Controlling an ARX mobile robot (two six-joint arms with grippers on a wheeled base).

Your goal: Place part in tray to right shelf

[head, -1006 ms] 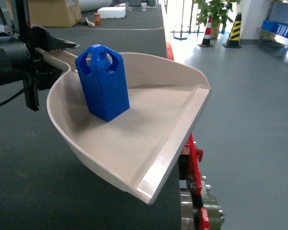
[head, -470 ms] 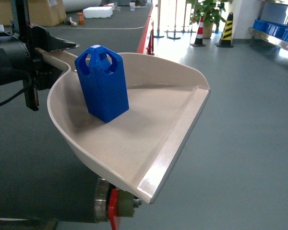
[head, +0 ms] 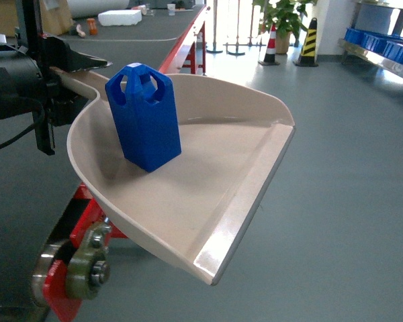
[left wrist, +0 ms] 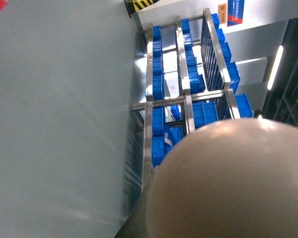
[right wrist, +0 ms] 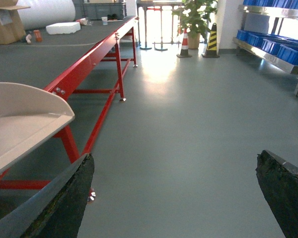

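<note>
The tray [head: 208, 201] is carried above the floor, its stub handle clamped by the left gripper [head: 70, 70], the part [head: 143, 115] upright inside near the handle; right gripper [right wrist: 174, 198] fingers spread, empty; right shelf [head: 383, 50] far right.

red table frame [head: 80, 221] slid left — shelf [head: 383, 50] nearer

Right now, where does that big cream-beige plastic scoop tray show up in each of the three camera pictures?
Head: cream-beige scoop tray fills the centre.
Left wrist: its rounded underside fills the lower right.
Right wrist: its front corner pokes in at left.
Shared landmark: steel shelf with blue crates.
</note>
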